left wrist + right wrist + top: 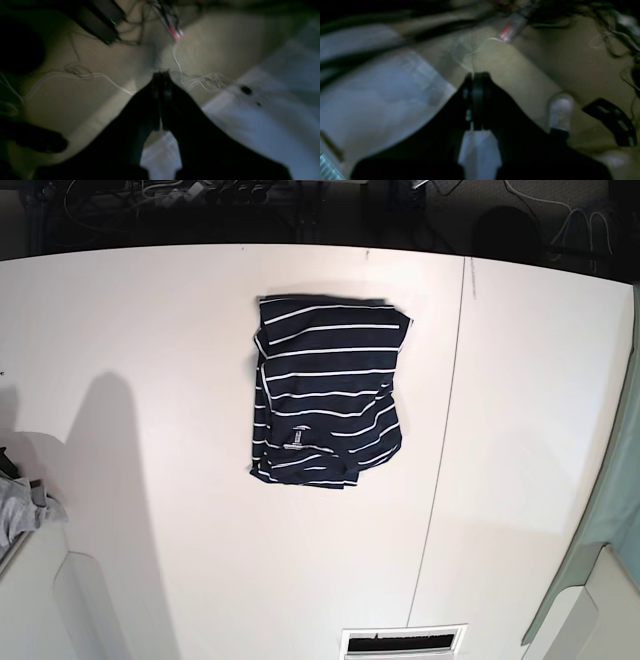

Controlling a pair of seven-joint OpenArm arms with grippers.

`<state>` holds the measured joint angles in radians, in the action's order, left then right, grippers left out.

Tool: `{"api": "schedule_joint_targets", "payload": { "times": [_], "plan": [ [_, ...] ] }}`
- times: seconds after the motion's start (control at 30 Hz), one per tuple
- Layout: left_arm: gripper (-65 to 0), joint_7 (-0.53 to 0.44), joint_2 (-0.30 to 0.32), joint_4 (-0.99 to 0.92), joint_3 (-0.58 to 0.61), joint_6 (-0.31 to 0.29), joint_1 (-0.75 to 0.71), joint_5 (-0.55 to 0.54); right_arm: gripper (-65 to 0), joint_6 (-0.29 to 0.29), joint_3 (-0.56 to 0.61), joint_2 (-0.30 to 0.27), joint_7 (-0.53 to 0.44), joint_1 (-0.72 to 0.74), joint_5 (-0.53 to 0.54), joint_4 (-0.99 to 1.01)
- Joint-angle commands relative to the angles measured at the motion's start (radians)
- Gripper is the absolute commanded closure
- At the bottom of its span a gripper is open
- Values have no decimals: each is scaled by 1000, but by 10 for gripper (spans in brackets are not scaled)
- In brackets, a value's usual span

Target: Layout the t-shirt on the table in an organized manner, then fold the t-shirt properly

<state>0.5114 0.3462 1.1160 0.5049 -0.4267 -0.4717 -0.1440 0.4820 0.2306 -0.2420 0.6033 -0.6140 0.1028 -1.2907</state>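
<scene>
At the base view's far left edge lies a scrap of plain grey cloth (22, 510). Toward the middle, the dark navy short-sleeved t-shirt with thin white stripes (325, 405) lies folded into a compact rectangle on the large white flat table (150, 330), left of its thin dark seam line (440, 450). Off the table, the black right gripper (476, 77) and black left gripper (161, 75) each have jaws pressed together, holding nothing.

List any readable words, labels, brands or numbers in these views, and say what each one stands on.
No text can be read in any view.
Small white label on the folded dark navy striped t-shirt: too small to read.
Red-and-white tag among the floor cables: blurred, unreadable.
</scene>
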Motion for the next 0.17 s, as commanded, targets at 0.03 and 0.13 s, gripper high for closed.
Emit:
{"api": "schedule_joint_targets", "payload": {
  "times": [0.03, 0.13],
  "plan": [
    [0, 0, -30, -77, 45, -10, 37, 23, 0, 4, -1, -1, -5, 37, 6, 68],
    [0, -45, -68, -182, 85, -8, 101, 55, 0, 4, -1, 19, -5, 101, 5, 172]
  ]
}}
